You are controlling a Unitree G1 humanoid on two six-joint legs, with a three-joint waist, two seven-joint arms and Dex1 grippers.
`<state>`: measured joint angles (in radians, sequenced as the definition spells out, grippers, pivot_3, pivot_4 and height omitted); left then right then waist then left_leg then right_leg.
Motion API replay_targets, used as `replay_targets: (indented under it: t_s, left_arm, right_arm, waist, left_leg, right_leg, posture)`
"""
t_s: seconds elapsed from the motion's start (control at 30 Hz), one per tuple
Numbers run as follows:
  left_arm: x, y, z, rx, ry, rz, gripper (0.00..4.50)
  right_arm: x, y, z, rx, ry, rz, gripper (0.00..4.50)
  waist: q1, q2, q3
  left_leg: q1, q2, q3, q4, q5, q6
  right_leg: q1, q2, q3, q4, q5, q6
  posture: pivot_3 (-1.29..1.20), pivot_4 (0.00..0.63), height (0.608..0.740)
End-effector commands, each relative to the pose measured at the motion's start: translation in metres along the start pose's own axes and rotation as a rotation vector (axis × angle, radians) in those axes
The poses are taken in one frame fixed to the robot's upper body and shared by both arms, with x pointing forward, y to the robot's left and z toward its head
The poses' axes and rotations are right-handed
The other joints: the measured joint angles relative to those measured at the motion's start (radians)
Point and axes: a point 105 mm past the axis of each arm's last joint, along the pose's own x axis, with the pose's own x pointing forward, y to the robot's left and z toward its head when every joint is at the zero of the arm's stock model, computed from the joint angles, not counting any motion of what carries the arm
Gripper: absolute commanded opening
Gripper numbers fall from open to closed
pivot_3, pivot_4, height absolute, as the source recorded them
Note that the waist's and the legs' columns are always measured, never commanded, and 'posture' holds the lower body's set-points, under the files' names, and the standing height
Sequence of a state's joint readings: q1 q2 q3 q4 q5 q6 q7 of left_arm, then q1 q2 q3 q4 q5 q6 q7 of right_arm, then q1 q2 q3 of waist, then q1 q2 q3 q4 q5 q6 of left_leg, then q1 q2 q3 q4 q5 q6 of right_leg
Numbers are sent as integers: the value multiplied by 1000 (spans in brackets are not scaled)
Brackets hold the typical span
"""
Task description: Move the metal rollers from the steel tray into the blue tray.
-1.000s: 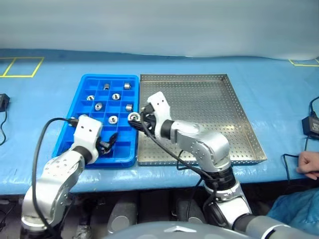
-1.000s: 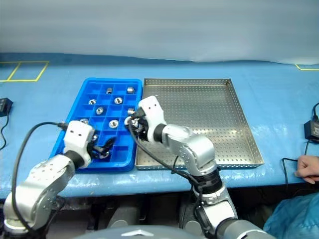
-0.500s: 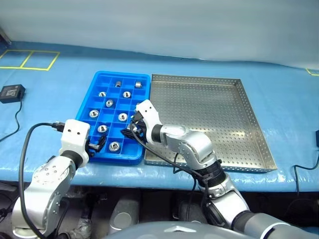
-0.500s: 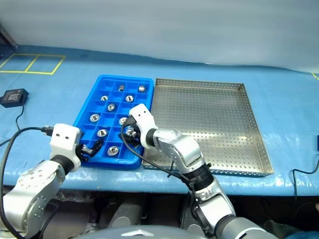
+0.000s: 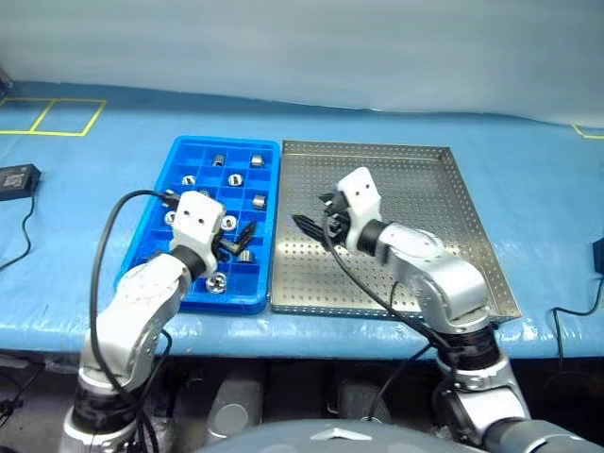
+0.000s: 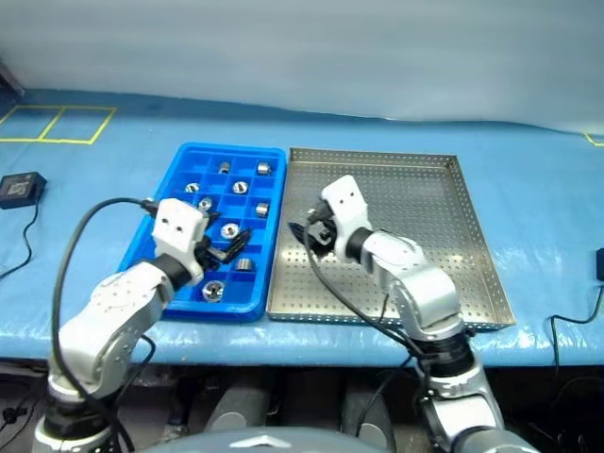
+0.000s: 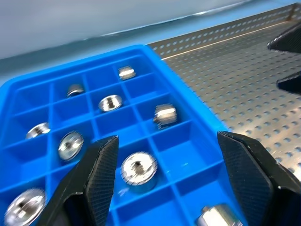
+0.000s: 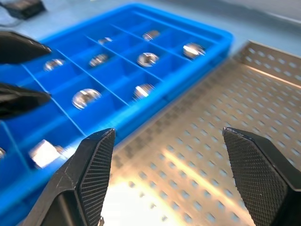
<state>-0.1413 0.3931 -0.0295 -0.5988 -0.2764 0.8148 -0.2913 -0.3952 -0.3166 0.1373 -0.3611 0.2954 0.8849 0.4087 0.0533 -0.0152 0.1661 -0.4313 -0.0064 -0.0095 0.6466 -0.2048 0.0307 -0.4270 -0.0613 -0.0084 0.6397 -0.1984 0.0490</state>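
Observation:
The blue tray lies left of the steel tray, touching it. Several metal rollers sit in the blue tray's compartments, such as one near its right wall and one below my left gripper. No roller shows on the steel tray's perforated floor. My left gripper hovers open over the near right part of the blue tray with nothing between its fingers. My right gripper is open and empty over the left part of the steel tray, pointing toward the blue tray.
Both trays rest on a table with a blue cover. A black device lies at the far left, with yellow tape marks behind it. A black cable sits at the right edge.
My right gripper, which was shut on a roller at the blue tray, has opened and swung right over the steel tray, empty. My left gripper moved right and farther in over the blue tray.

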Motion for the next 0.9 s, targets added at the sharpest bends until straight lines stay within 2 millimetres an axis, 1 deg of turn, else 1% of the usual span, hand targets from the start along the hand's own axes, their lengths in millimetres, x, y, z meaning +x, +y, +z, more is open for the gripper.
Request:
replay_targets:
  t_s: [0.03, 0.1, 0.13, 0.27, 0.37, 0.67, 0.9]
  left_arm:
    - [6, -10, 4, 2, -41, -87, 3817]
    - [8, -13, 2, -2, -41, -112, 4213]
    - [9, -13, 0, -1, -37, -115, 4500]
    - [9, -12, -2, -24, -28, -105, 4500]
    - [7, -11, -2, -26, -25, -107, 4500]
    - [6, -13, -4, -19, -11, -99, 4500]
    - [5, -14, -2, -21, -19, -93, 4500]
  right_arm:
    - [-14, -12, -1, -11, 7, -14, 3885]
    - [-20, -12, -8, -18, 33, 6, 4234]
    - [-22, -12, -9, -22, 39, 11, 4468]
    - [-25, -11, -7, -59, 19, -3, 4489]
    - [-26, -6, -5, -105, 1, 17, 4489]
    - [-23, -5, 0, -71, -44, 6, 4489]
    - [-20, -7, 3, -55, -59, -6, 4489]
  waist:
    - [-16, 0, 0]
    - [-27, 0, 0]
    - [-31, 0, 0]
    - [-43, 0, 0]
    - [-41, -1, 0]
    - [-41, -1, 0]
    - [-40, -1, 0]
  left_leg:
    - [0, 0, 0, 0, 0, 0]
    - [0, 1, 0, -1, -1, 1]
    - [0, 1, 1, -1, -1, 1]
    - [0, 2, 2, 0, -2, 2]
    - [0, 2, 2, 2, -2, 2]
    - [0, 2, 2, 3, -2, 2]
    - [1, 2, 2, 4, -2, 2]
  right_leg:
    - [0, 0, 0, 0, 1, -2]
    - [0, 0, 0, 1, 1, -4]
    - [0, 0, 0, 1, 1, -4]
    - [0, 0, 1, 1, 0, -1]
    - [0, 0, 1, 1, -1, 1]
    - [1, 0, 1, 1, 0, 2]
    - [1, 0, 2, 1, 0, 2]
  posture:
    - [58, 150, 740]
    - [46, 150, 740]
    - [46, 150, 740]
    - [30, 150, 740]
    - [30, 150, 740]
    - [27, 150, 740]
    - [35, 150, 740]
